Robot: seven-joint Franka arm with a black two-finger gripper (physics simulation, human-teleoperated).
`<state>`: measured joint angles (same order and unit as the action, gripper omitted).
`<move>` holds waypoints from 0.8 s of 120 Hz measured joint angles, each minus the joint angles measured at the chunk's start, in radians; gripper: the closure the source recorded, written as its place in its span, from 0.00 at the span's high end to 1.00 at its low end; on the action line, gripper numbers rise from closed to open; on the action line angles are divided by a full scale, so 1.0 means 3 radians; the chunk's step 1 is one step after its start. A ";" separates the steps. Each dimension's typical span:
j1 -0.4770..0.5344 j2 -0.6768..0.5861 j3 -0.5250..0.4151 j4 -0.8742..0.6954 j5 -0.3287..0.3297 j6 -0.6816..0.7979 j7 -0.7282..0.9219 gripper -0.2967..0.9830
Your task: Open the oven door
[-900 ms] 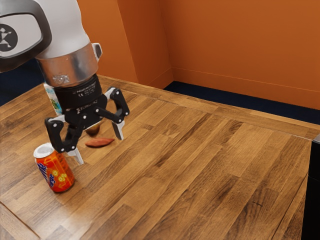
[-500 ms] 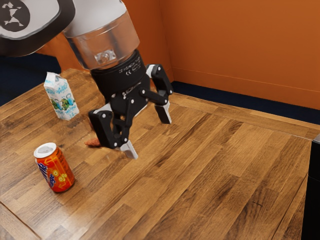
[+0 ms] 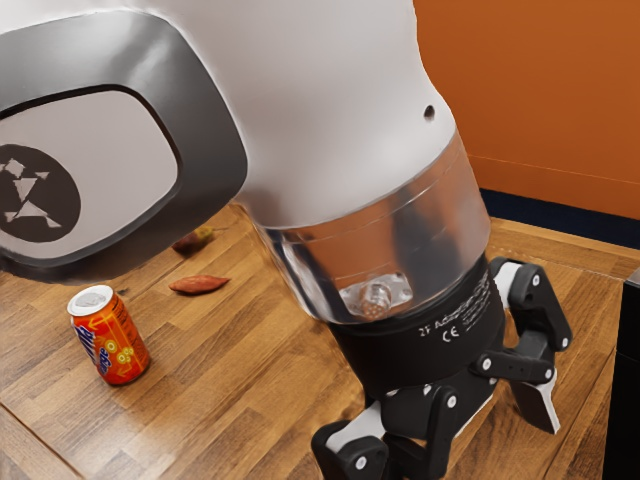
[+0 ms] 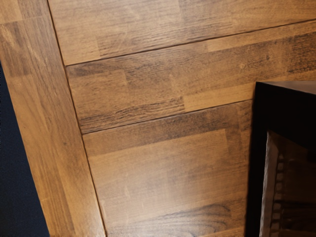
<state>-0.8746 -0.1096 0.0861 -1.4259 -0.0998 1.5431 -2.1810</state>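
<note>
Exterior view: fingers spread, the pincer point(image 3: 488, 455) hangs just beside the oven point(image 3: 624, 400), on its side toward the exterior view's left.

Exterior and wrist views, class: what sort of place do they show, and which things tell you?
Probably a simulated kitchen mock-up: the wood-plank tabletop, orange soda can and black oven suggest it.
</note>
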 joint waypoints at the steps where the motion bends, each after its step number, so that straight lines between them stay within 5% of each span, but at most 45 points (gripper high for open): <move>1: -0.0001 0.0020 -0.0006 0.0001 0.0000 0.0011 -0.0010 0.77; 44: -0.0157 0.0558 -0.0353 0.0026 0.0004 0.0815 -0.0317 0.77; 96: -0.0034 0.0848 -0.0441 0.0229 0.0015 0.1171 -0.0464 0.77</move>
<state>-0.8849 0.1449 -0.0462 -1.3572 -0.0954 1.8944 -2.3201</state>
